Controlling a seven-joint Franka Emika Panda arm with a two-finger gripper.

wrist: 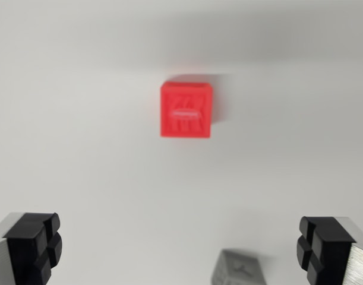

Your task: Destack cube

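Wrist view: my gripper (pixel 180 246) is spread wide, w/ nothing between the jaws. One black-padded finger (pixel 34 243) sits at the bottom-left corner of the pic, the other finger (pixel 321 244) at the bottom-right, each on a silver-grey metal body.

The red cube (pixel 186 110) lies on the white table (pixel 80 148), above centre in the pic and well apart from both fingers. It's seen from above (a bit blurred), top face showing raised or embossed marks I can't read. A soft shadow falls along its upper and right edges.

A grey cube (pixel 242 268) pokes in at the bottom edge, between my fingers but nearer the wrist view's right one; only its upper part shows, w/ some faint relief on the face. It isn't touching either pad as far as I can tell. Red and grey cubes are clearly apart, not stacked, w/ bare table between them.
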